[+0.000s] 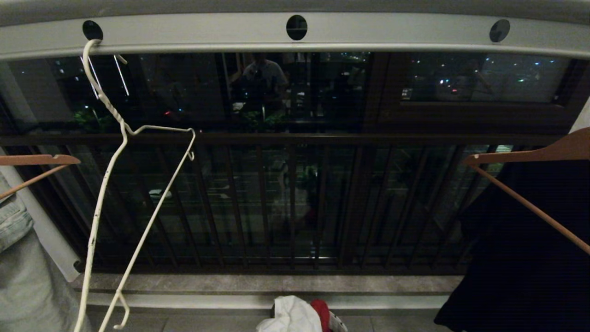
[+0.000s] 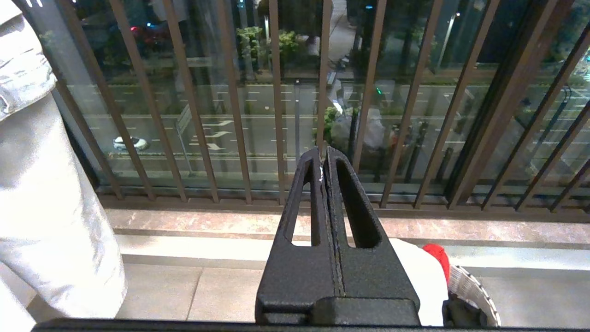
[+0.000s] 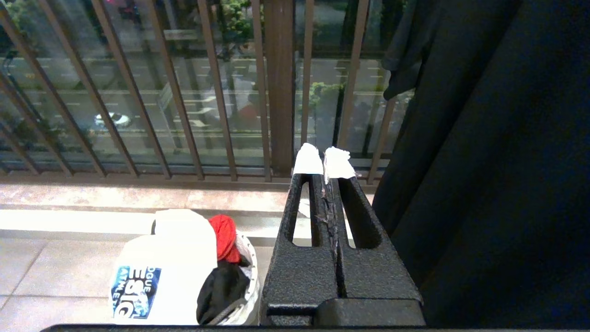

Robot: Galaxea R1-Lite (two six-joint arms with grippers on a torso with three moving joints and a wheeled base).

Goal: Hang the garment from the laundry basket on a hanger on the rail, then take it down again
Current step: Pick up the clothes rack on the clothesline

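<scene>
The white garment [image 3: 161, 267] with its blue lettered chest print lies bunched in the laundry basket [image 3: 246, 281] on the floor; in the head view the garment [image 1: 290, 316] shows at the bottom edge. An empty white wire hanger [image 1: 133, 207] hangs tilted by its hook from a hole in the pale grey rail [image 1: 295, 34] at upper left. Neither arm appears in the head view. My left gripper [image 2: 322, 154] is shut with nothing in it, low, pointing at the balustrade, left of the basket [image 2: 470, 290]. Right of the basket my right gripper [image 3: 322, 159] is shut and empty, white tape on its tips.
Brown wooden hangers [image 1: 530, 184] [image 1: 32, 166] flank the wire one. A large black garment [image 1: 530, 258] hangs at the right, close beside my right gripper. A pale grey-green garment [image 1: 27, 276] hangs at the left. The dark balustrade [image 1: 295, 203] with glass stands behind a stone ledge [image 1: 267, 283]. Red and black cloth [image 3: 223, 240] share the basket.
</scene>
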